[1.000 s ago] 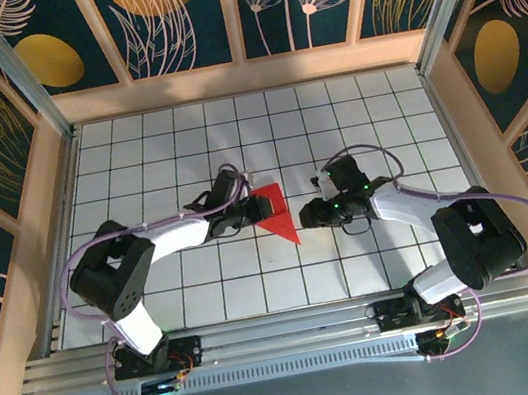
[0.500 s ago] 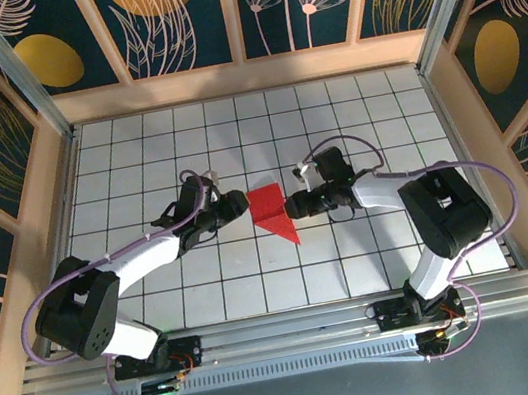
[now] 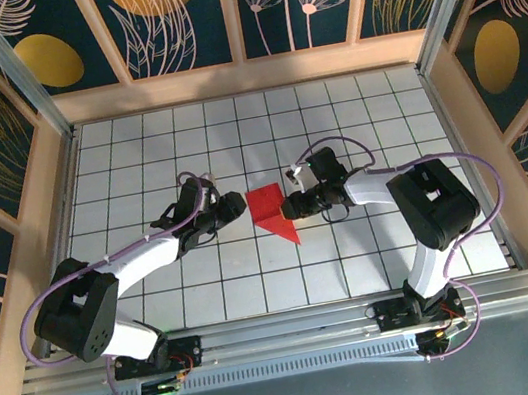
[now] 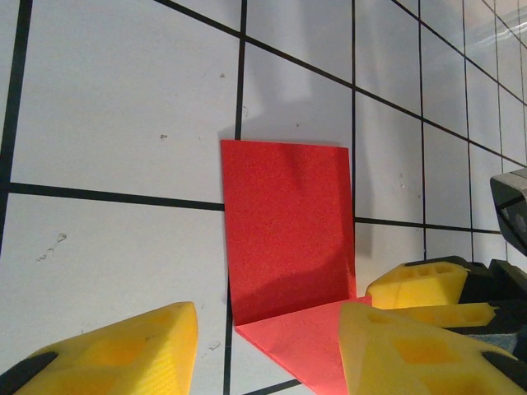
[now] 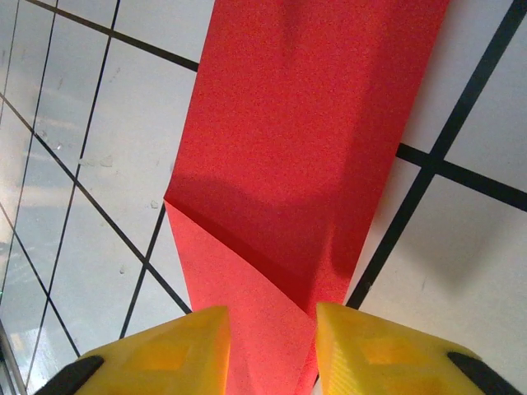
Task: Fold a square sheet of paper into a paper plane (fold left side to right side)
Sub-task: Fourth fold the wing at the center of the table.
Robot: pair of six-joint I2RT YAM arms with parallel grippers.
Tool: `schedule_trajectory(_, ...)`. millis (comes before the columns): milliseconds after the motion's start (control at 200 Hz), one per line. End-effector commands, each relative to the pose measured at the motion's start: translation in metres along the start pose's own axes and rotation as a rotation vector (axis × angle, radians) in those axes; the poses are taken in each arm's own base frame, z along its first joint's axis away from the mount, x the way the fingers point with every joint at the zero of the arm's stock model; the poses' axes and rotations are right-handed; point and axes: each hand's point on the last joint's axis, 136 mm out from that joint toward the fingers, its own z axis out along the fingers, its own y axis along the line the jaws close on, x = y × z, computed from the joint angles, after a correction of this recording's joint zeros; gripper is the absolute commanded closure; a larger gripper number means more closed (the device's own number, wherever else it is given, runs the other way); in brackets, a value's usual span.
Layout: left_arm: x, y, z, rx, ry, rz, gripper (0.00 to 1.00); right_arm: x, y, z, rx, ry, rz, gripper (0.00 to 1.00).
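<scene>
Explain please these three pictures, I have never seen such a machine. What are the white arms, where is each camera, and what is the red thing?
They are two robot arms bolted at the table's near edge. The wide picture looks down from above and behind them. The other two come from cameras on the wrists, so each shows its own yellow fingers. On the gridded table lies a red sheet of paper, creased, one part standing up. The left tool is open beside it and holds nothing. The right tool has a finger on either side of the paper's edge; whether it already pinches, I cannot tell.
</scene>
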Motion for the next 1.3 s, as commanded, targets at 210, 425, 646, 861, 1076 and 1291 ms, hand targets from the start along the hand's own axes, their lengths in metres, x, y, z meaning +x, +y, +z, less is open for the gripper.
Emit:
schedule_trajectory(210,-0.004,-0.005,-0.005,0.013,-0.010,-0.005,0.50,-0.004,0.011,-0.001,-0.033,0.002,-0.025,0.85)
schedule_trajectory(425,-0.001,-0.008,0.002,0.072,0.013,-0.058,0.40,-0.010,0.016,-0.014,-0.011,-0.033,-0.041,1.00)
schedule_trajectory(646,-0.009,-0.023,0.005,0.205,0.013,-0.103,0.34,-0.016,0.030,-0.030,-0.035,-0.088,-0.047,1.00)
schedule_trajectory(861,-0.005,-0.031,0.021,0.269,0.061,-0.143,0.35,-0.022,0.040,-0.043,-0.062,-0.140,-0.049,1.00)
schedule_trajectory(1076,0.000,-0.031,0.037,0.273,0.101,-0.167,0.37,-0.022,0.042,-0.047,-0.070,-0.152,-0.045,1.00)
schedule_trajectory(1291,0.005,-0.027,0.052,0.273,0.130,-0.185,0.46,-0.020,0.041,-0.047,-0.075,-0.154,-0.034,1.00)
